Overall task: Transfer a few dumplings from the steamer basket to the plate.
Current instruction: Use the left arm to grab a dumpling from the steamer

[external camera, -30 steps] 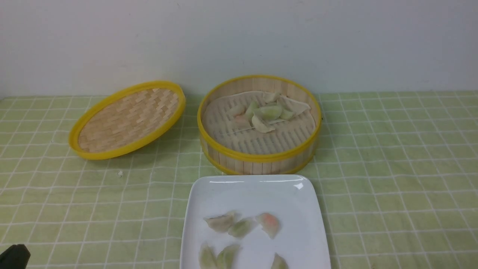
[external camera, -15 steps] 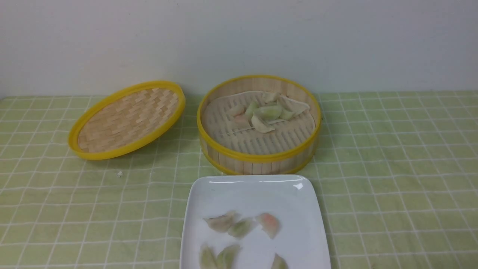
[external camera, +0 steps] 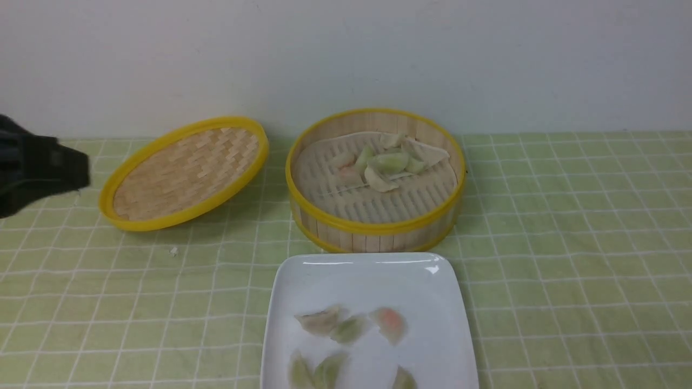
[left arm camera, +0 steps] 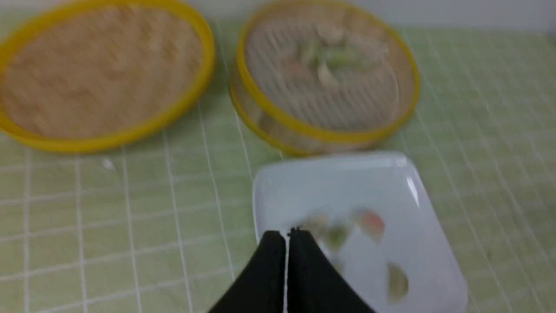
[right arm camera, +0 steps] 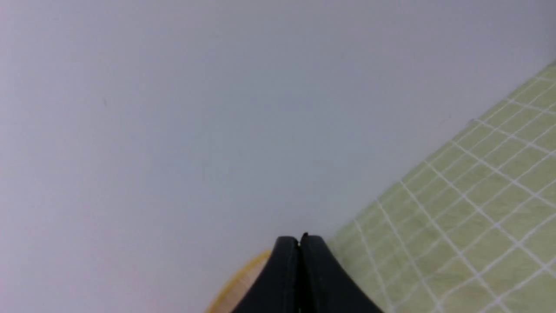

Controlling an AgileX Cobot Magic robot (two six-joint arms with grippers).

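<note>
Left gripper [left arm camera: 286, 234] and right gripper [right arm camera: 299, 238] closed empty, green grid tablecloth [external camera: 567, 243], white wall [external camera: 346, 54] behind

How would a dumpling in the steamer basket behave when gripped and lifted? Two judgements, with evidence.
Probably soft and squashable: the dumplings look thin-skinned and translucent. Possibly sticky: they lie clumped together in the steamer basket.

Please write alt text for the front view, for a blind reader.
A white square plate holding six dumplings sits in front of a bamboo steamer basket with more dumplings inside, on a green checked cloth. Its lid lies left, near the black left arm.
</note>
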